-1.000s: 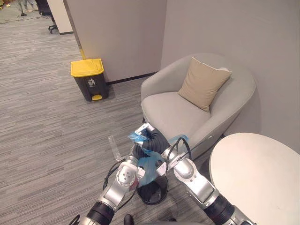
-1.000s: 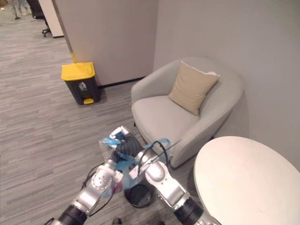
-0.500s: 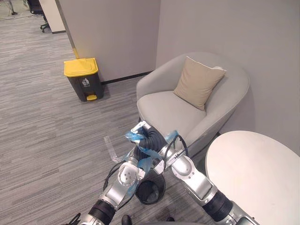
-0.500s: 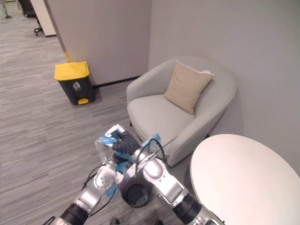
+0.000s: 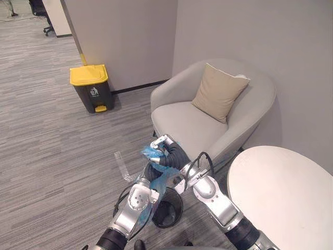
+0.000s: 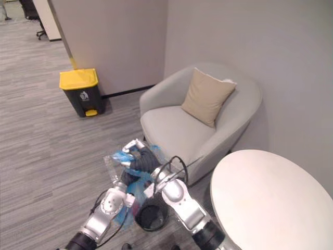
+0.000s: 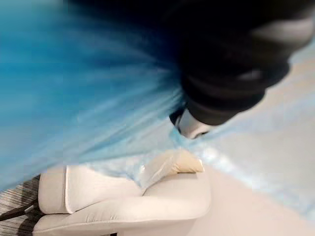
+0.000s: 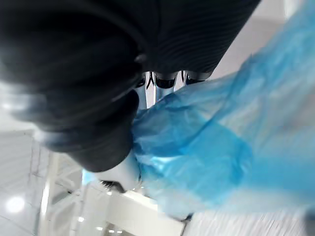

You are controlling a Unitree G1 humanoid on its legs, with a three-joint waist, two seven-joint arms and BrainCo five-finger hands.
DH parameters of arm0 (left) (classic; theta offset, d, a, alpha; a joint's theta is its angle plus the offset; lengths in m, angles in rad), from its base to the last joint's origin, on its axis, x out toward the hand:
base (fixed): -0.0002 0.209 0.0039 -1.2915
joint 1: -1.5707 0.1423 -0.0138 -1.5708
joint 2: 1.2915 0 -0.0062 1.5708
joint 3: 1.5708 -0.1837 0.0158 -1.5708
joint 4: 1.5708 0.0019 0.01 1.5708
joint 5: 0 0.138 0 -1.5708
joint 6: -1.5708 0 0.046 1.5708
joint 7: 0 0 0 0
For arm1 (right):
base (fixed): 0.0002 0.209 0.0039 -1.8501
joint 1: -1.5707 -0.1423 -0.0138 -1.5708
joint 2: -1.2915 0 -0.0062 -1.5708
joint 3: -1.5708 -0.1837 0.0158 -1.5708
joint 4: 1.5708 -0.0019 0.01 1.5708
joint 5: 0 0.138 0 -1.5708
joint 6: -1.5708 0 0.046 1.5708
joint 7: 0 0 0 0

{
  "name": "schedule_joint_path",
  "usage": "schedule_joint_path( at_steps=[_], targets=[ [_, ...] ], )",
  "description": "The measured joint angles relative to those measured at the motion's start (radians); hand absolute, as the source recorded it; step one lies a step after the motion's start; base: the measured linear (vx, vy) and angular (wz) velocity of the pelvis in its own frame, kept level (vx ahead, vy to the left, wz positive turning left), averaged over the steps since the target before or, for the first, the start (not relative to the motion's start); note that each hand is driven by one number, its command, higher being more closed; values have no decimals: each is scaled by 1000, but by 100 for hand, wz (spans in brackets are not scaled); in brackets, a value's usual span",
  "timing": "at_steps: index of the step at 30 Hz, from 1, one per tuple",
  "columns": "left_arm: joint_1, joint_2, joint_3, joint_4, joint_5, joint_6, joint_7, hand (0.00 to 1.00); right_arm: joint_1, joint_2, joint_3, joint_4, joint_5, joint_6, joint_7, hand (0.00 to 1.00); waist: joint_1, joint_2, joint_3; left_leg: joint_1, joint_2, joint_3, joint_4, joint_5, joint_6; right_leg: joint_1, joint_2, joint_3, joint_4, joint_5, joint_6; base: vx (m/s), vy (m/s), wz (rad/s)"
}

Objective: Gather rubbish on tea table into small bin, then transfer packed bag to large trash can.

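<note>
Blue bag point(image 5: 157, 180) pinched by right hand point(image 8: 187, 34) above small bin point(image 5: 180, 211); left hand point(image 7: 221, 83) grips it too | yellow-lid can point(image 5: 91, 87) well off ahead-left, left arm's side

Blue bag point(image 5: 157, 179) bunched above small black bin point(image 5: 178, 211).

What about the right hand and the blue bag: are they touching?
Touching. In the right wrist view the blue bag bunches directly against the fingers of the right hand, with no gap.
</note>
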Motion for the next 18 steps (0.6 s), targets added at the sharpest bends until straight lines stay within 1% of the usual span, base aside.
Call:
schedule_joint_path(
  at_steps=[1,2,3,5,6,8,9,11,12,14,15,18],
  targets=[
    [15,-5,23,-30,-2,0,1,100,4,0,-25,0,-51,-5,-22,0,0,-1,0,1,-3,-1,0,3,5,-2,1,-2,6,-7,4,0,0,5],
    [20,-7,31,-39,-6,0,1,100,7,-1,-34,0,-69,-5,-29,0,0,-1,0,2,-4,-1,0,3,5,-2,0,-2,8,-9,5,3,2,7],
    [30,-13,53,-57,-21,0,2,100,11,-18,-61,0,-126,-6,-59,0,1,-1,0,3,-7,-5,0,4,5,-3,-2,-4,18,-15,5,3,2,7],
    [46,-16,73,-79,-32,0,3,100,29,-23,-98,0,-168,-13,-79,0,2,-1,-1,6,-10,-7,0,4,6,-2,-5,-6,22,-19,6,8,5,3],
    [67,-16,90,-102,-39,0,3,100,51,-30,-123,0,-205,-15,-94,0,2,-1,-1,6,-12,-7,0,3,6,-2,-6,-6,23,-23,0,33,15,1],
    [87,-17,105,-113,-46,0,4,100,81,-32,-148,0,-216,-15,-103,0,3,-1,-1,6,-13,-7,0,3,5,-1,-7,-7,23,-25,0,0,0,0],
    [103,-18,117,-119,-56,0,4,100,108,-34,-168,0,-242,-15,-108,0,3,-1,0,6,-13,-7,0,1,3,-2,-8,-7,23,-25,0,0,0,0],
    [140,-22,145,-120,-68,0,18,100,183,-33,-221,0,-245,-15,-122,0,3,0,0,5,-13,-9,0,-4,-4,-1,-8,-9,25,-28,0,19,0,1],
    [144,-23,148,-120,-69,0,18,100,190,-32,-227,0,-245,-14,-122,0,3,0,0,5,-13,-9,0,-4,-4,-1,-8,-10,25,-28,0,0,0,0],
    [184,-31,180,-119,-90,2,18,100,267,-11,-297,18,-242,-10,-127,0,2,1,1,5,-10,-12,0,-6,-5,-1,-9,-12,27,-31,-1,20,-5,1],
    [193,-31,185,-116,-100,2,18,100,283,-6,-313,35,-241,-10,-129,0,1,1,1,4,-9,-12,0,-6,-6,-1,-10,-12,26,-31,-1,41,-7,4],
    [214,-47,225,-55,-141,3,15,100,335,39,-404,183,-225,14,-127,0,0,3,3,-3,-14,-25,0,-7,-5,2,-13,-27,18,-30,-1,34,-1,13]
  ],
)
